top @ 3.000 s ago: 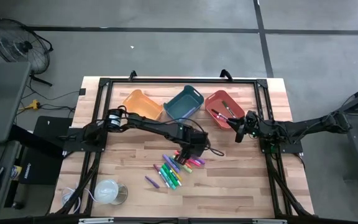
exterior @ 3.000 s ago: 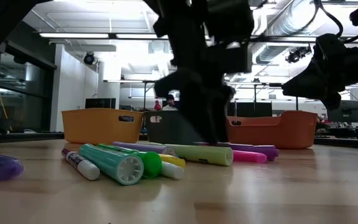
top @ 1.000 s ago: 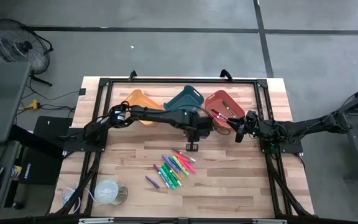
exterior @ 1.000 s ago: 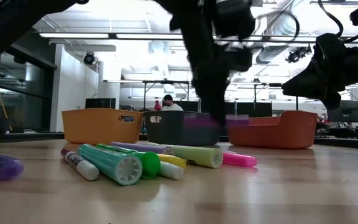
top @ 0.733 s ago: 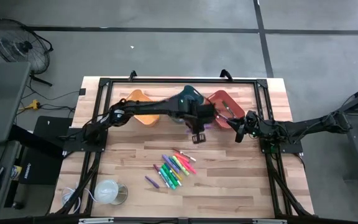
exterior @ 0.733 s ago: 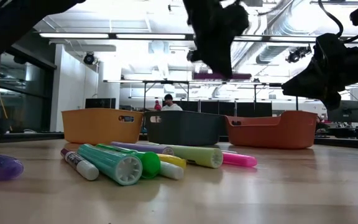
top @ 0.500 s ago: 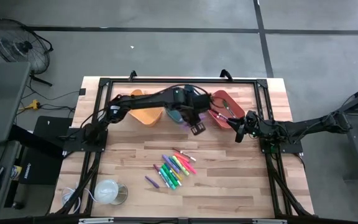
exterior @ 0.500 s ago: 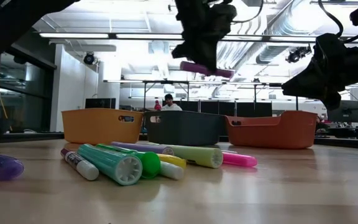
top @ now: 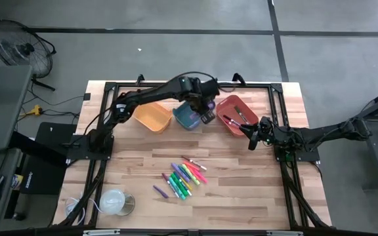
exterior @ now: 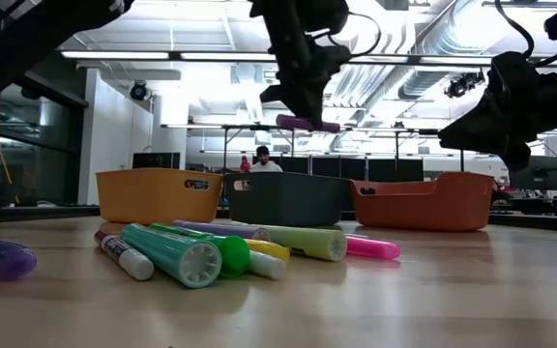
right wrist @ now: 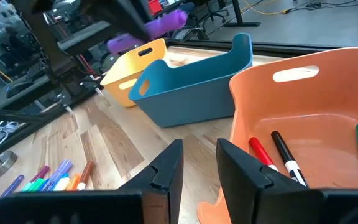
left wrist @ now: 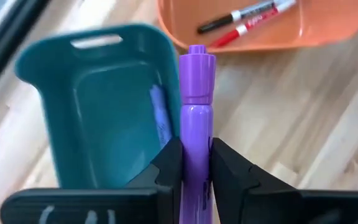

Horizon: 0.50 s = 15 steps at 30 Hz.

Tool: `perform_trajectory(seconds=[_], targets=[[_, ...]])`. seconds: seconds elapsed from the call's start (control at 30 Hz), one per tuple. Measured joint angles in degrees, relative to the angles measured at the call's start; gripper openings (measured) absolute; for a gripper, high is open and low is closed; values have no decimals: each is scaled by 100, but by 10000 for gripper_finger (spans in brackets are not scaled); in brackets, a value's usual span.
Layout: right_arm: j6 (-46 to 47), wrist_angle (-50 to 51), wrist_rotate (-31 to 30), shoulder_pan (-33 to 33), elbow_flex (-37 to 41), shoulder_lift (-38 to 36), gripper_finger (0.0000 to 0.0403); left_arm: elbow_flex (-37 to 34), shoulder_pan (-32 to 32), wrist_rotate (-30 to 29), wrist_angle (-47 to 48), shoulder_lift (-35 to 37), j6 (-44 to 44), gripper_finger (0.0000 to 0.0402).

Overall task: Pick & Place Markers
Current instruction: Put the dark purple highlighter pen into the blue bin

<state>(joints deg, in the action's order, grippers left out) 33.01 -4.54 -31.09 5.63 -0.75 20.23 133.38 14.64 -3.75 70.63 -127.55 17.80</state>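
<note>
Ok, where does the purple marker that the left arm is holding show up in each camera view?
High view: hidden under the left gripper, at the teal bin.
Low view: purple marker held up high, above the teal bin.
Left wrist view: centre, clamped between the jaws, beside the teal bin's rim.
Right wrist view: far off, above the teal bin.
Shared landmark: the teal bin.

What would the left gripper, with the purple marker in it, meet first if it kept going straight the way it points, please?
Probably the teal bin: the left gripper holds the purple marker above the bin's edge nearest the red bin. Depth is unclear, so it might meet the bare table between them.
</note>
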Motion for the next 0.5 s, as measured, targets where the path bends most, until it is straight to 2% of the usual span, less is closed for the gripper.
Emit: perform_trajectory(seconds=[0.27, 0.5], targets=[[0, 0, 0, -1, 0, 0, 85, -58, 364, 152, -122, 0, -553, 54], [0, 0, 0, 0, 0, 0, 85, -1377, 487, 667, -1332, 280, -708, 54]])
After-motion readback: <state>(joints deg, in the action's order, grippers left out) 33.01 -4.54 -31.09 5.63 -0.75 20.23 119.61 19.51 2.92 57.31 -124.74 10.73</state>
